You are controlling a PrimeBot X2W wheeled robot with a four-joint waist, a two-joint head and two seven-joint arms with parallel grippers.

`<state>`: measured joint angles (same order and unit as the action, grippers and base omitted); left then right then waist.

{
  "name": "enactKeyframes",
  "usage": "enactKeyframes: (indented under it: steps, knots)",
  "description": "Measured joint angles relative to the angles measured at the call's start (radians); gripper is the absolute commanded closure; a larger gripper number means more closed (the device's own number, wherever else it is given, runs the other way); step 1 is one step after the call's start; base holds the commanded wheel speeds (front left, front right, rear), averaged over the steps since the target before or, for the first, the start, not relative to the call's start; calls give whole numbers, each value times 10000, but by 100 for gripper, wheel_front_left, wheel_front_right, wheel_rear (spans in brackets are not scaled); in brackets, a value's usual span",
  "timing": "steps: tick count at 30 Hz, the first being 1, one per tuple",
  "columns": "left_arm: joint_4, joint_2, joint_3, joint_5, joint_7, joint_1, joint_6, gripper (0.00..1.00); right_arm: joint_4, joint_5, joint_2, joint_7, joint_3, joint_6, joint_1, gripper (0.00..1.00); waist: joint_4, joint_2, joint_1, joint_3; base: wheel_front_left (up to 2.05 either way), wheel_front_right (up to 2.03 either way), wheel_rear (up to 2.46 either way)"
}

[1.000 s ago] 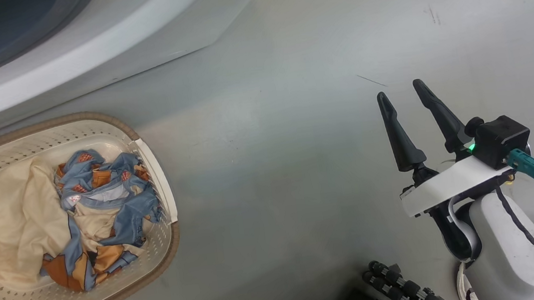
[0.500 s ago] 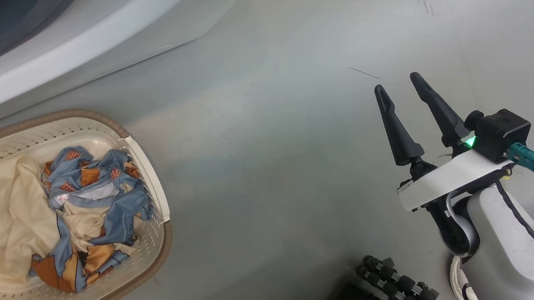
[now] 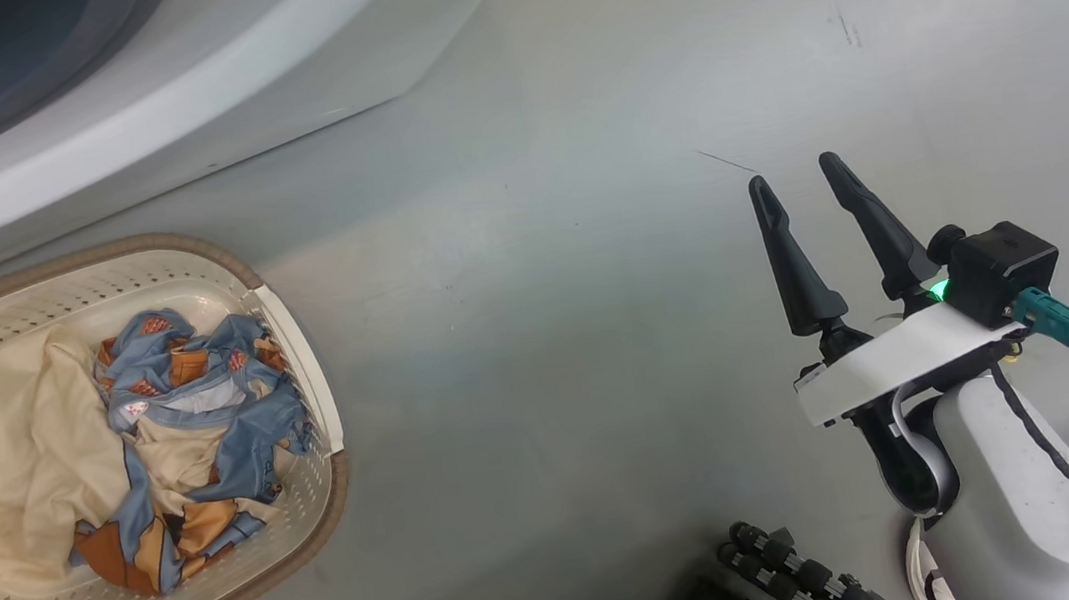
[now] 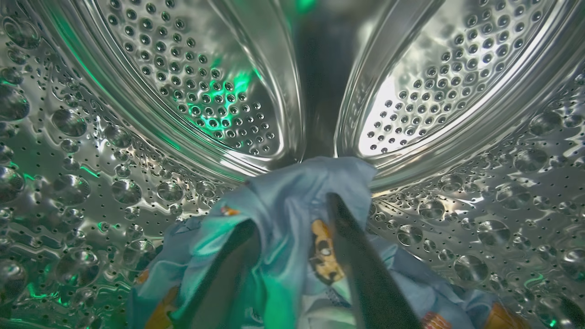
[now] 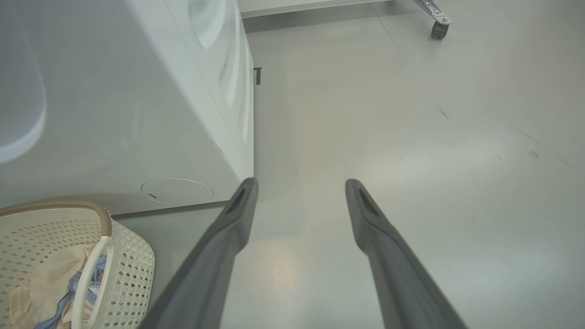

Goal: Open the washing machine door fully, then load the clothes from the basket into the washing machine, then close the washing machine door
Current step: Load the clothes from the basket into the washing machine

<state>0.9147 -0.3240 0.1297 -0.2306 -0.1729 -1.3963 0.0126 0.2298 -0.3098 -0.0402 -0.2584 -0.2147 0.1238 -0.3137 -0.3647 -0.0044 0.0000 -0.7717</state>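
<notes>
In the left wrist view my left gripper (image 4: 291, 210) is deep inside the washing machine's steel drum (image 4: 137, 91). A light-blue garment (image 4: 274, 256) with orange-brown figures is draped over and between its fingers, which stand apart. The cream basket (image 3: 316, 506) with a brown rim sits on the floor at the head view's lower left. It holds a cream cloth (image 3: 1, 471) and more blue printed clothes (image 3: 206, 418). The white washing machine (image 3: 120, 106) curves across the top left. My right gripper (image 3: 792, 172) hangs open and empty over the floor, far right of the basket. I cannot make out the door.
Grey floor (image 3: 543, 289) spreads between the basket and my right arm. The right wrist view shows the washer's white side (image 5: 114, 114), the basket's corner (image 5: 128, 274) and a caster wheel (image 5: 438, 29) far off. Part of my dark base (image 3: 798, 582) shows at the bottom.
The whole head picture has shifted a little left, so the camera moved. The basket, its clothes and the open right gripper keep their places relative to each other.
</notes>
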Motion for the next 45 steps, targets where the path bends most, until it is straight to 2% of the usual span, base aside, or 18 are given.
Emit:
enactKeyframes:
  steps: [8, 25, 38, 45]
  knots:
    - [495, 155, 81, 67, 98, 12, 174, 0, 56, 2, 0, 0, 102, 0, 6, 0, 84, 0, 0, 315, 0, 0, 0]
    - [1312, 1200, 188, 111, -349, 673, 426, 0, 213, 19, -2, 0, 543, 0, 52, 0, 488, 0, 0, 1235, 0, 0, 0]
    - [1622, 1806, 157, -159, -650, 1346, 431, 0, 226, 109, -4, 0, 809, 0, 229, 0, 995, 0, 0, 1868, 0, 0, 0]
    - [1622, 2326, 347, -157, -756, 1975, 330, 0, 263, 151, -6, 0, 993, 0, 290, 0, 1295, 0, 0, 2298, 0, 0, 0]
